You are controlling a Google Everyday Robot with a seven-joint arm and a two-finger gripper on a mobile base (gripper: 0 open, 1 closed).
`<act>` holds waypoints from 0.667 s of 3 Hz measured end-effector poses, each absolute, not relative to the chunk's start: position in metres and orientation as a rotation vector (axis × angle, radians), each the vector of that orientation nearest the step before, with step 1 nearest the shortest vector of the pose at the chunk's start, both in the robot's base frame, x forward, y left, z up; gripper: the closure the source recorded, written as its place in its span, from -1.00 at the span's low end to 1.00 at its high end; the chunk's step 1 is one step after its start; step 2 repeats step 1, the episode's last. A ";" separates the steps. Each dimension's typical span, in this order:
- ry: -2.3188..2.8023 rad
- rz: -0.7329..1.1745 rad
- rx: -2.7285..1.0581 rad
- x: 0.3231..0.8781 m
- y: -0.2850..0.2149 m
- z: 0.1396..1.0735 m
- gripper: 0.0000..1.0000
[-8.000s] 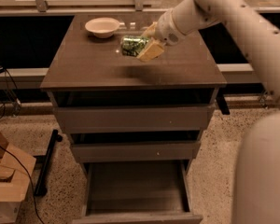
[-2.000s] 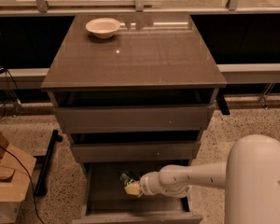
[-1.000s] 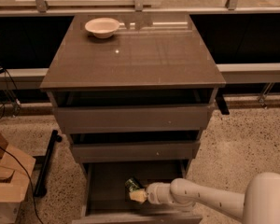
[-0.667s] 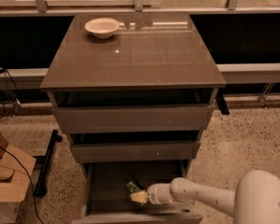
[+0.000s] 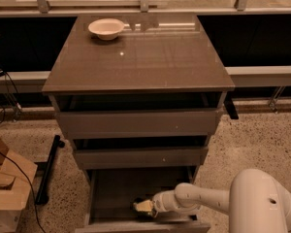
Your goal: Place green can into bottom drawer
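Observation:
The bottom drawer [image 5: 111, 188] of the grey-brown cabinet is pulled open. My white arm reaches into it from the right. My gripper [image 5: 144, 207] is low inside the drawer near its front, with its cream fingers [image 5: 146, 208] pointing left. It has opened at the green can [image 5: 137, 204], of which only a small dark part shows at the fingertips, close to the drawer floor. I cannot tell whether the can touches the floor.
A cream bowl [image 5: 106, 28] stands at the back left of the cabinet top [image 5: 145, 57]. The top drawer [image 5: 136, 123] and middle drawer [image 5: 138, 157] stick out a little. A cardboard box [image 5: 7, 191] and cables lie on the floor to the left.
My gripper carried the can from the cabinet top down into the open bottom drawer. Over the last second it has sunk slightly lower, toward the drawer's front.

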State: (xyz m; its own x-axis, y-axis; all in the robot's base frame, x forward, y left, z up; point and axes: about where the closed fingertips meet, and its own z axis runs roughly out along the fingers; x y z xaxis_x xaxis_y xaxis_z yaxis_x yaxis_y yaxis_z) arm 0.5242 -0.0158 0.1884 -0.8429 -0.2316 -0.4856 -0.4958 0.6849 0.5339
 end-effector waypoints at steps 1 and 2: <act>2.517 0.959 -0.570 0.524 -0.015 0.188 -1.00; 2.517 0.959 -0.570 0.524 -0.015 0.188 -1.00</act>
